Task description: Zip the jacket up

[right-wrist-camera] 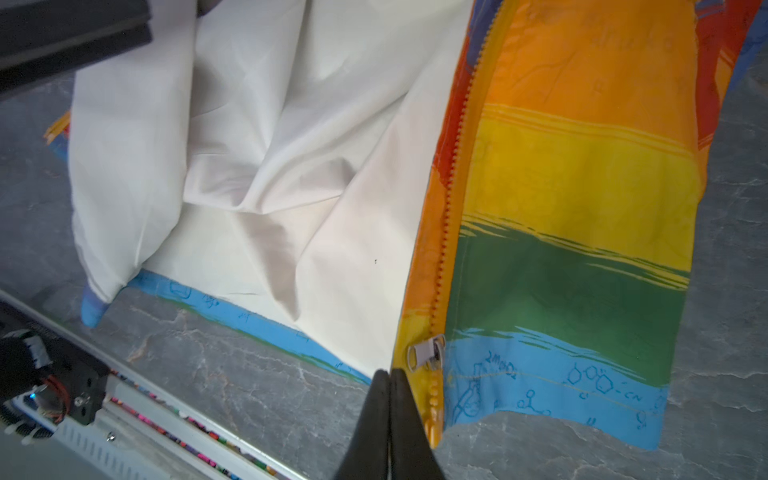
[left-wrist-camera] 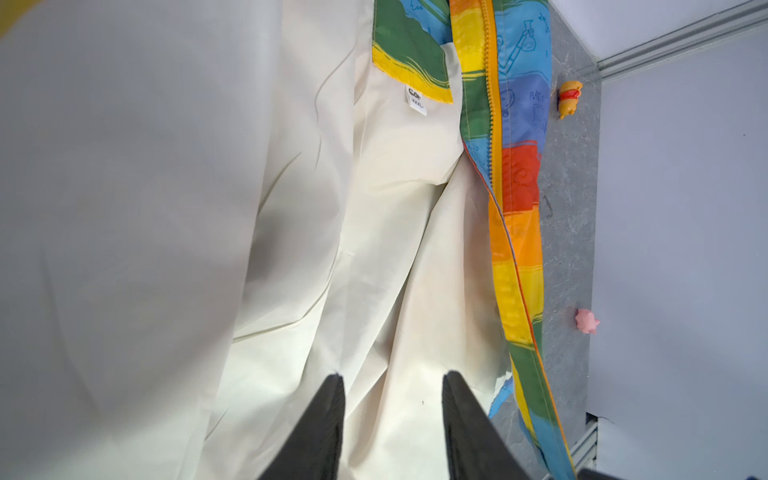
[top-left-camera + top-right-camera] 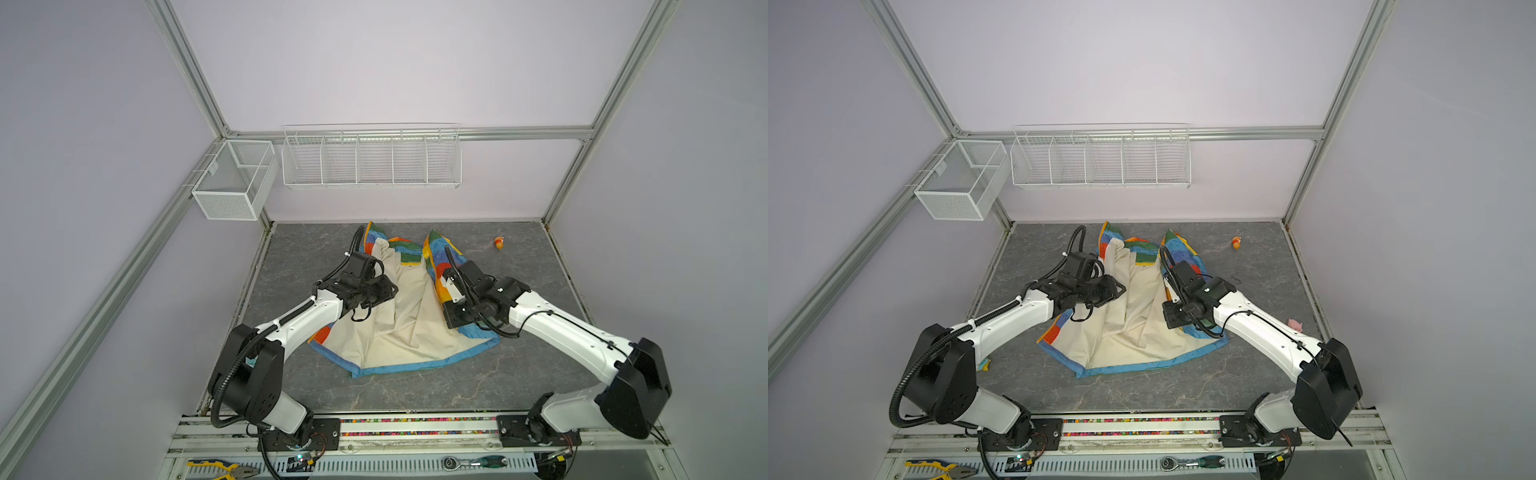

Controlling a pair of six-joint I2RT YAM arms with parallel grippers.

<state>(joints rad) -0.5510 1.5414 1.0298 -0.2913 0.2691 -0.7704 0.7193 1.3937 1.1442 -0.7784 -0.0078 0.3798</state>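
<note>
The jacket (image 3: 399, 328) (image 3: 1133, 332) lies spread open on the grey table, cream lining up, rainbow panels folded along both sides. My left gripper (image 2: 392, 376) (image 3: 388, 291) hovers over the lining (image 2: 415, 208) with its jaws apart and nothing between them. My right gripper (image 1: 388, 371) (image 3: 453, 322) is shut at the jacket's hem, its tips pressed together right beside the lower end of the orange-yellow zipper strip (image 1: 451, 199). The silver slider (image 1: 428, 351) sits on that strip just past the tips. No fabric shows between the right fingers.
An orange-yellow toy (image 3: 499, 242) (image 2: 568, 97) lies at the back right and a pink toy (image 3: 1295, 325) (image 2: 587, 320) near the right edge. White wire baskets (image 3: 235, 178) (image 3: 372, 158) hang on the walls. Pliers (image 3: 220, 469) and a ratchet (image 3: 473, 462) rest by the front rail.
</note>
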